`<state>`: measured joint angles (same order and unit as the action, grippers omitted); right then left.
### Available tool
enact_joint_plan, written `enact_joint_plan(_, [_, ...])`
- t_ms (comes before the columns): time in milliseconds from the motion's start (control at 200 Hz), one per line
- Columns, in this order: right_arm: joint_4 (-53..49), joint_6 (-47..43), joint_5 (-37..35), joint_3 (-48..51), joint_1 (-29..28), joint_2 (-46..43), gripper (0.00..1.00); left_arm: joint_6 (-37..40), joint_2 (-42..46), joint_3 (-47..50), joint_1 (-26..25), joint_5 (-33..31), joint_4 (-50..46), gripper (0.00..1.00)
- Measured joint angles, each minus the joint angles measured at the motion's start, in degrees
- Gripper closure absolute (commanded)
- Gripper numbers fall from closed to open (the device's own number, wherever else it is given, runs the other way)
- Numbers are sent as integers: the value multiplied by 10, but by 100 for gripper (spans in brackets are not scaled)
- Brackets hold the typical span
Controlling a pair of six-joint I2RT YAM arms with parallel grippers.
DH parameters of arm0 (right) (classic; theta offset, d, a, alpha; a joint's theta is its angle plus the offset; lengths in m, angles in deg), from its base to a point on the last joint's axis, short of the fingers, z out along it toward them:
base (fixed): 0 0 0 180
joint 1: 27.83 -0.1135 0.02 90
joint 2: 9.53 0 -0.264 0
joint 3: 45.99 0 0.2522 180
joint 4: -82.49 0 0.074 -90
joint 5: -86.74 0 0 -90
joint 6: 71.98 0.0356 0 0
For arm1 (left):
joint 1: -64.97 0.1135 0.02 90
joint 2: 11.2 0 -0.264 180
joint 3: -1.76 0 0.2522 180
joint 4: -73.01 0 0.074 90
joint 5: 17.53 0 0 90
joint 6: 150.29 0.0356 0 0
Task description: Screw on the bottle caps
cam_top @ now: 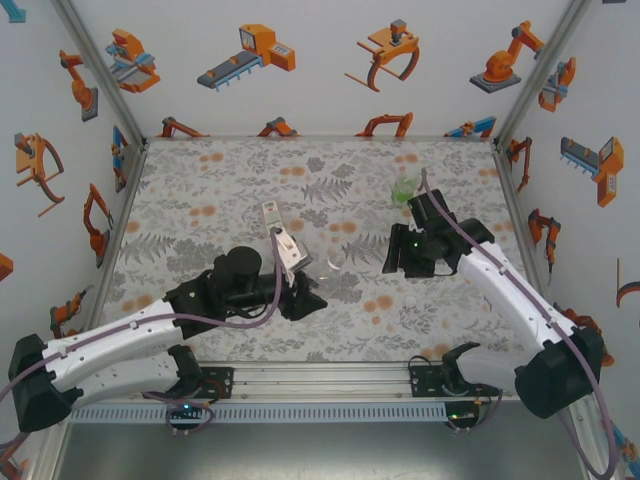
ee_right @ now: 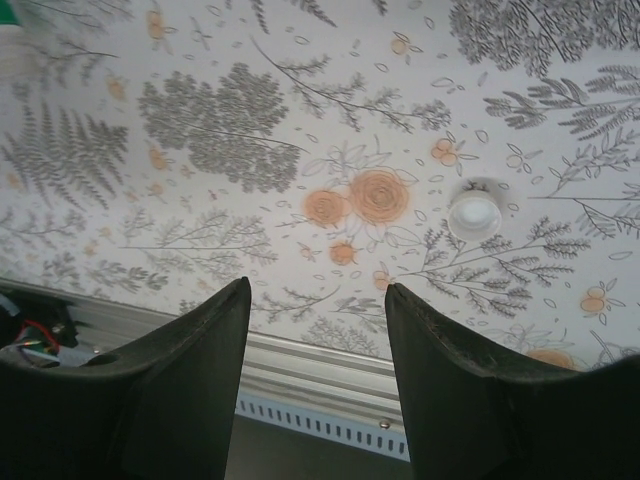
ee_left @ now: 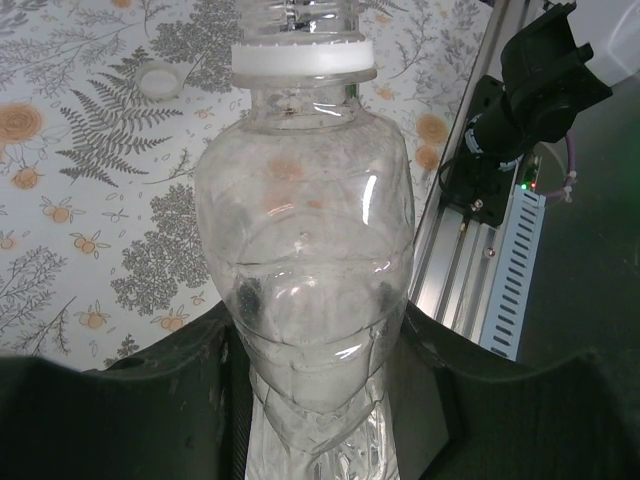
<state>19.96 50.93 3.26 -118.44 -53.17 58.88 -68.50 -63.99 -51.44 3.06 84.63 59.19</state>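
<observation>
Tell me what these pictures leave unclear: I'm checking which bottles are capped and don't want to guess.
Left wrist view: the clear bottle, gripped in the left hand, has its mouth cut off by the top edge.
Top view: the green bottle is too small and blurred to show whether it has a cap.
Right wrist view: a green sliver is cut off by the top-left corner, so I cannot identify it.

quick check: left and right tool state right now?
Left tool: closed on the clear bottle.
Right tool: open, holding nothing.
</observation>
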Motion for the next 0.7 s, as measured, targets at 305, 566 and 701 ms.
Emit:
enact_joint_plan(305, [9,3,-45,81,0,2,50,0,33,3,0,-22,-13,100])
enact_joint_plan(566, [44,17,-65,141,0,2,52,-7,33,5,0,-33,-15,100])
enact_joint_plan(701, [62,18,-78,156,0,3,52,-12,31,6,0,-34,-17,100])
